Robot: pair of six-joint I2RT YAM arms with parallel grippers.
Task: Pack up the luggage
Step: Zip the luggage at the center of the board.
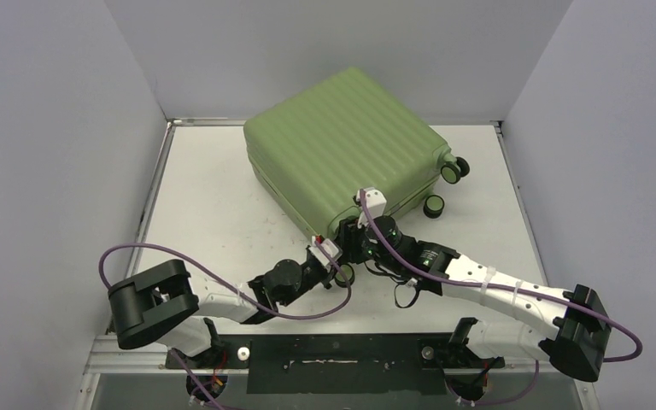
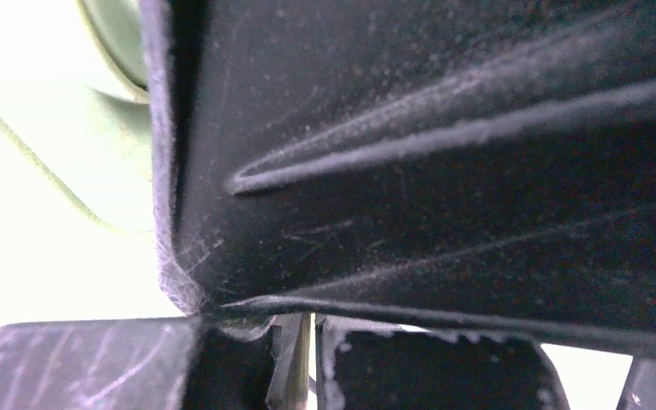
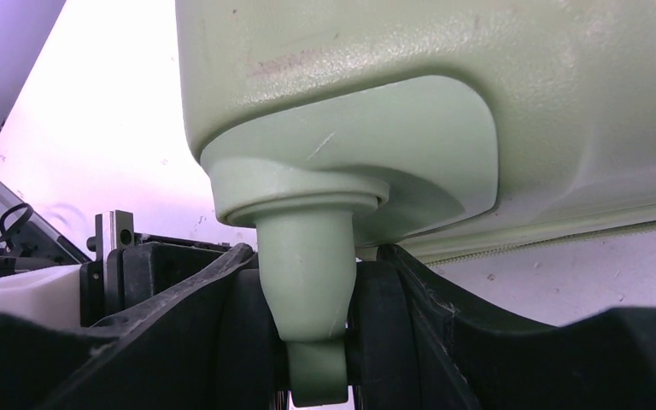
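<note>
The luggage (image 1: 342,149) is a light-green ribbed suitcase lying closed on the table, with black wheels on its right side. My right gripper (image 1: 364,242) is at its near corner and is shut on a caster there. The right wrist view shows the green caster stem (image 3: 307,282) clamped between my fingers (image 3: 512,342). My left gripper (image 1: 335,263) sits just left of it, beside another wheel (image 1: 343,275). In the left wrist view its fingers (image 2: 77,363) stand almost together, and a ribbed black part (image 2: 444,171) fills the frame.
Two more suitcase wheels (image 1: 453,171) (image 1: 433,207) stick out at the right. White walls enclose the table (image 1: 205,196) on three sides. Purple cables loop from both arms near the front edge.
</note>
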